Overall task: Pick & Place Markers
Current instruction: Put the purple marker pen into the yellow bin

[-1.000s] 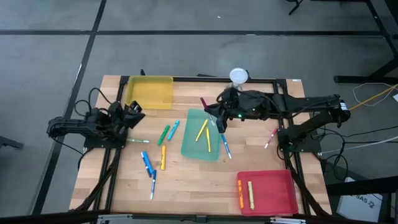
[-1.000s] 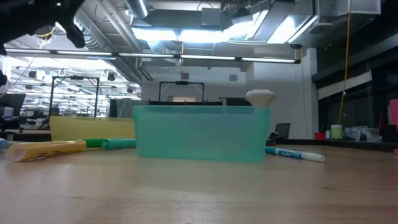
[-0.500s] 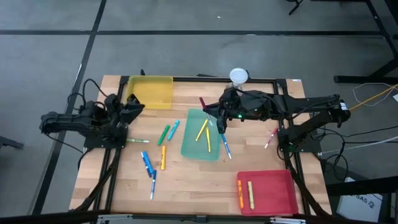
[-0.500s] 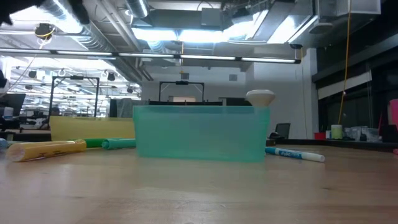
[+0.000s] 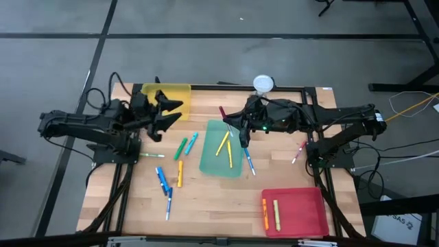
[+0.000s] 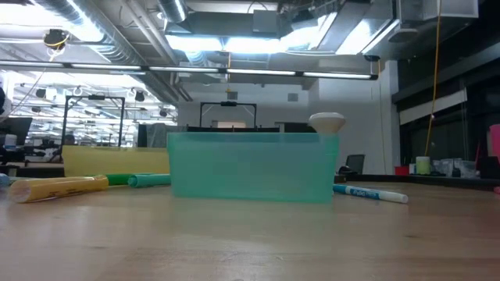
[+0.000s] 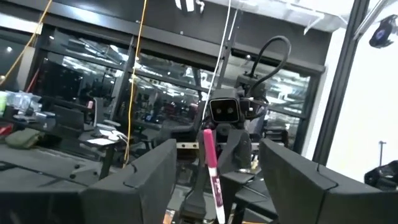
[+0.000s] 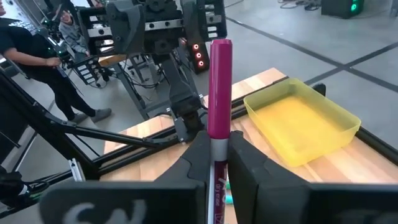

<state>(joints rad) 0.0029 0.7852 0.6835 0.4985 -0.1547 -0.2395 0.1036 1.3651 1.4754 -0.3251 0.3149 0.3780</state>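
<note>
Landmark: teal tray [image 5: 221, 159], mid-table. Step in hand, by judgement: handover or sort of pink marker [image 8: 218, 106].

Right gripper [image 5: 232, 121] just behind teal tray, clamped on that pink marker, held upright. Left gripper [image 5: 164, 112] off toward yellow tray [image 5: 166, 100], well apart from teal tray, fingers spread, nothing between them.

Next move prob. calls for carrying pink marker to red tray [image 5: 295, 211], or left gripper closing in to take it; can't tell which.

Counts: 3 trays. Markers: 2 yellow inside teal tray, 2 in red tray, approx. 8 loose on table, plus 1 held.
</note>
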